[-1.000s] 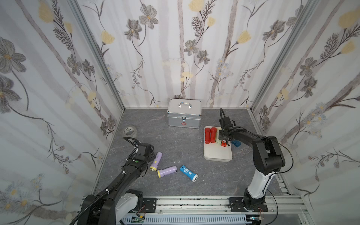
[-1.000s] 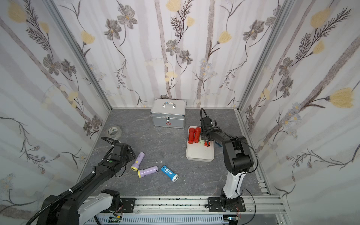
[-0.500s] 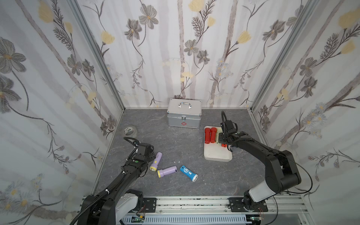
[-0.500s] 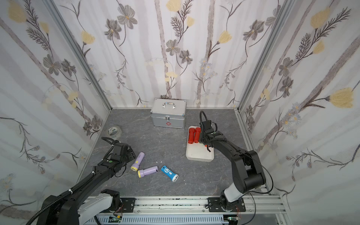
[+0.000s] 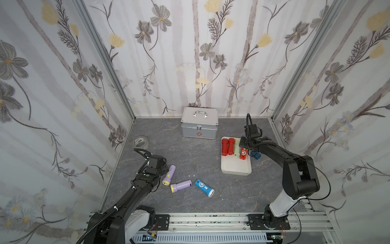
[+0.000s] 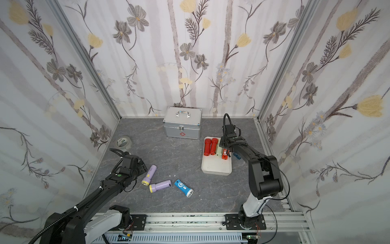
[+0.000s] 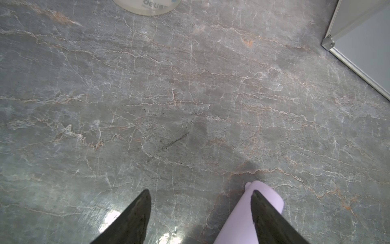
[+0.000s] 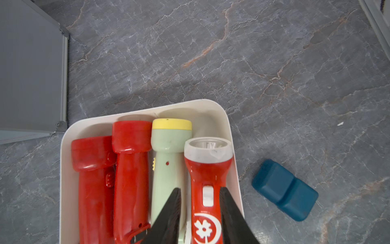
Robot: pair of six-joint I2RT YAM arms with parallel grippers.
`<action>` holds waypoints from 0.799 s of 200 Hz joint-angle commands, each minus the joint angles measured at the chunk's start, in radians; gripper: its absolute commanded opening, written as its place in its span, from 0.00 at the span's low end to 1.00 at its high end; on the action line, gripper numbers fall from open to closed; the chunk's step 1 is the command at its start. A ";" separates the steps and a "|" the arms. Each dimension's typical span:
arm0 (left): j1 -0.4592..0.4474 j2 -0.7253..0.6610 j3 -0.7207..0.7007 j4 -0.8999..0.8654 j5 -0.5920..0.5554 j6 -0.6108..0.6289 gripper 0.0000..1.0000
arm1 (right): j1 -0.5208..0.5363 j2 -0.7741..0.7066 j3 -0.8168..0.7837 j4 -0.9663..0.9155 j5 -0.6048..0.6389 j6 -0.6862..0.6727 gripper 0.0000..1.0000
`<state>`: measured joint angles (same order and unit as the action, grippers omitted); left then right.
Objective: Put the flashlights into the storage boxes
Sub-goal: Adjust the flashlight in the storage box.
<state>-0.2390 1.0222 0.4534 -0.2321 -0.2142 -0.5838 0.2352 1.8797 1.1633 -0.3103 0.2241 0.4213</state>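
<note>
The white storage box (image 5: 236, 169) holds two plain red flashlights (image 5: 225, 146) side by side, a pale green one (image 5: 237, 147) and a red one with a white emblem (image 5: 243, 153). My right gripper (image 8: 200, 188) is empty above the emblem flashlight (image 8: 207, 169), which lies against the tray's wall (image 8: 229, 120). Two lilac flashlights (image 5: 169, 174) (image 5: 181, 186) and a blue one (image 5: 204, 187) lie on the floor at front left. My left gripper (image 7: 200, 191) is open and low, with one finger over the nearer lilac flashlight (image 7: 238, 219) and part of it showing between the fingers.
A silver metal case (image 5: 199, 124) stands at the back, close to the tray's far corner. A tape roll (image 5: 141, 142) lies at the left wall. A small dark blue block (image 8: 285, 190) sits on the floor just outside the tray.
The right gripper's jaws have narrowed above the emblem flashlight in the tray, and the right arm's elbow has shifted. The left arm has not moved.
</note>
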 commanded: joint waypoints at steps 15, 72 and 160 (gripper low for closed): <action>0.003 -0.002 -0.002 0.021 -0.011 -0.004 0.76 | -0.011 0.066 0.043 -0.006 0.006 -0.017 0.32; 0.002 -0.005 -0.002 0.019 -0.014 -0.004 0.76 | -0.020 0.146 0.086 0.012 0.000 -0.025 0.28; 0.001 -0.005 -0.003 0.023 -0.012 -0.004 0.76 | -0.017 0.068 0.087 -0.016 0.008 -0.038 0.31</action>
<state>-0.2382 1.0176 0.4530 -0.2321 -0.2146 -0.5838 0.2150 2.0026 1.2659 -0.3393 0.2260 0.3882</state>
